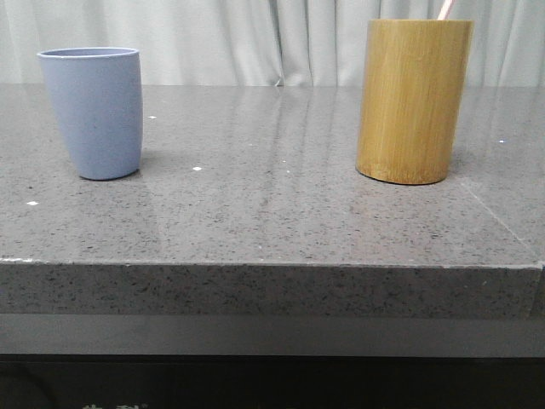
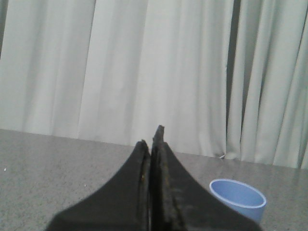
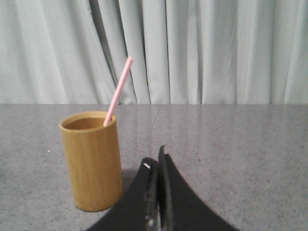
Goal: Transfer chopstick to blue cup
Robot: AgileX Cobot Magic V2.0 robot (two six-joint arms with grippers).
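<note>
You are looking at a scene with no readable writing: neither cup is carrying a label or brand mark, and the faint pale marks at the bottom edge of the front view are too cut off to read.

The chopstick (image 3: 119, 89) is showing as a thin, straight, pale pink stick. It is standing in the bamboo holder (image 1: 414, 100), leaning against the rim with its upper part sticking out at a tilt; in the front view you are seeing just its tip (image 1: 445, 8) above the holder's mouth.

The blue cup (image 1: 94, 111) is sitting upright on the grey speckled table (image 1: 272, 213), well apart from the holder, on the left side. It is a matte periwinkle tumbler, tapered, without a handle, shorter than the holder.

Your left gripper (image 2: 152, 144) is hovering above the table with its dark fingers pressed together, holding nothing, the cup's rim (image 2: 237, 195) near it. Your right gripper (image 3: 158, 166) is likewise closed on nothing, hanging just beside the bamboo holder (image 3: 91, 161).
</note>
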